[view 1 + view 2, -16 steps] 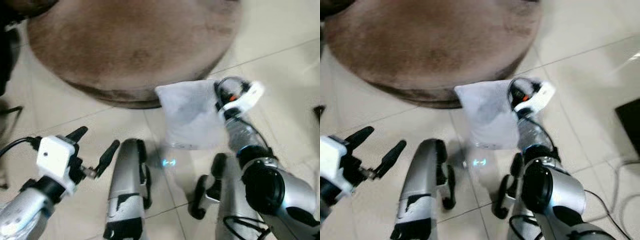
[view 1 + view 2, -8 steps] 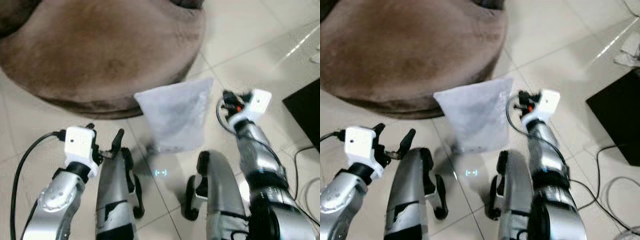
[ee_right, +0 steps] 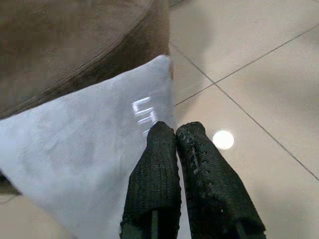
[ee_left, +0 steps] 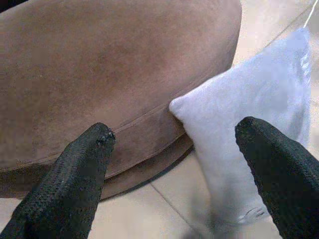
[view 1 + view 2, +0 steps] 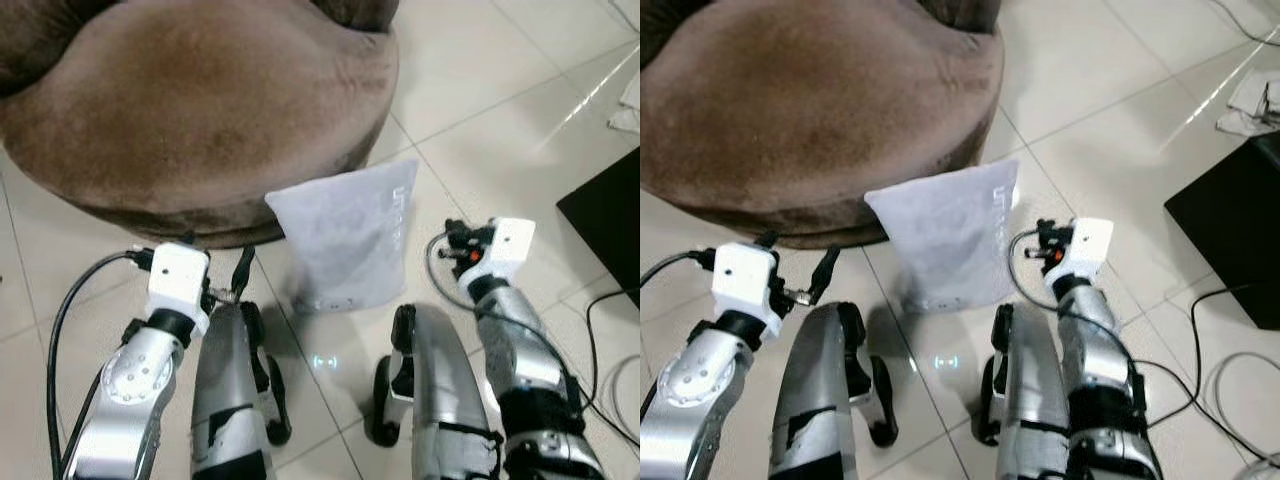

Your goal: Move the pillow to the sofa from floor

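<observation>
I see a home living room: a big brown suede sofa [image 5: 190, 100] at the far left stands on glossy cream floor tiles [image 5: 480, 90], with a pale pillow [image 5: 345, 240] leaning against it and loose cables [image 5: 610, 330] trailing near right.

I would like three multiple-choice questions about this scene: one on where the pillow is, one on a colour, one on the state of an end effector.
1. Where is the pillow?
A. on the floor, leaning on the sofa
B. on top of the sofa
C. in the left end effector

2. What colour is the sofa?
A. green
B. brown
C. black

3. How are the fingers of the left end effector?
A. shut on a cable
B. shut on nothing
C. open

Answers:
1. A: its lower edge rests on the tiles, its top against the sofa's side.
2. B: the whole seat is brown.
3. C: the left wrist view shows a wide gap between them.
</observation>
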Controlling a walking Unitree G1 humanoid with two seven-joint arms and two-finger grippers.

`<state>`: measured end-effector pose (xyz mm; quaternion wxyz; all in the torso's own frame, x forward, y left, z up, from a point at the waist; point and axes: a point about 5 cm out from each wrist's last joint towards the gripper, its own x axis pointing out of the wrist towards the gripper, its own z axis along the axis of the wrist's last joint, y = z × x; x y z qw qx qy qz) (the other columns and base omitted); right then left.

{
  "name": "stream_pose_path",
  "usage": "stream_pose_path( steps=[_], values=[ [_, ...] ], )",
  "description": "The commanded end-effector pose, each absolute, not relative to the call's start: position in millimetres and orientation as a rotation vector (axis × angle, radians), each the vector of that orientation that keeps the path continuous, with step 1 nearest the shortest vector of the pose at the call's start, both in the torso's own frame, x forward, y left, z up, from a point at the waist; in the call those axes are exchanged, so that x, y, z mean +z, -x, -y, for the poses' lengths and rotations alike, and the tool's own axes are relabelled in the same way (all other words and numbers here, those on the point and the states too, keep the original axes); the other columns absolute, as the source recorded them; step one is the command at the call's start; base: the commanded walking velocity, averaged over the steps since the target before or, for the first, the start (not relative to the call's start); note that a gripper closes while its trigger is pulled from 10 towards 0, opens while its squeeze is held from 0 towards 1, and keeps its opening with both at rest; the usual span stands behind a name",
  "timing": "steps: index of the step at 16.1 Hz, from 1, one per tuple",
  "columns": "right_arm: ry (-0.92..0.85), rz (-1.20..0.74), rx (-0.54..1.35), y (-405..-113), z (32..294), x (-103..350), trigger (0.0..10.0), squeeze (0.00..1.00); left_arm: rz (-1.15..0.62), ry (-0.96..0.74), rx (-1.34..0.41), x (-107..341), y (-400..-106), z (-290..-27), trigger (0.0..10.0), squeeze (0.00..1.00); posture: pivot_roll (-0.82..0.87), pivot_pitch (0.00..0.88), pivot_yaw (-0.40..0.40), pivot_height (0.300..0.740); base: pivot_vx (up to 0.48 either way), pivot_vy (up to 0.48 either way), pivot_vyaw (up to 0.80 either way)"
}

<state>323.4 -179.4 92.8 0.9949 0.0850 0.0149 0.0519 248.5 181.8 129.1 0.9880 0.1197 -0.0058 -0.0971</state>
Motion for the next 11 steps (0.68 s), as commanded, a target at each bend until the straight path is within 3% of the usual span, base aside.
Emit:
stream_pose_path(
  steps=[1, 3, 9, 11],
  values=[
    [-0.15, -0.05, 0.094, -317.8, 177.5, 83.1, 10.0, 0.0, -0.01, -0.267, -0.19, 121.3, -245.7, -183.1, 10.0, 0.0, 0.01, 0.327, 0.022, 0.563, 0.0, 0.0, 0.0],
    [-0.179, -0.054, 0.122, -318.8, 170.0, 84.6, 10.0, 0.0, 0.004, -0.255, -0.183, 123.9, -249.2, -182.9, 10.0, 0.0, 0.02, 0.33, 0.024, 0.563, 0.0, 0.0, 0.0],
    [-0.18, -0.074, 0.16, -319.4, 160.1, 83.7, 10.0, 0.0, 0.009, -0.265, -0.166, 123.4, -247.2, -188.4, 10.0, 0.0, 0.03, 0.337, 0.013, 0.563, 0.0, -0.259, 0.66],
    [-0.195, -0.08, 0.169, -321.6, 157.5, 85.3, 10.0, 0.0, 0.006, -0.268, -0.146, 123.5, -246.7, -192.2, 10.0, 0.0, 0.03, 0.342, 0.009, 0.563, 0.0, -0.266, 0.0]
  ],
)
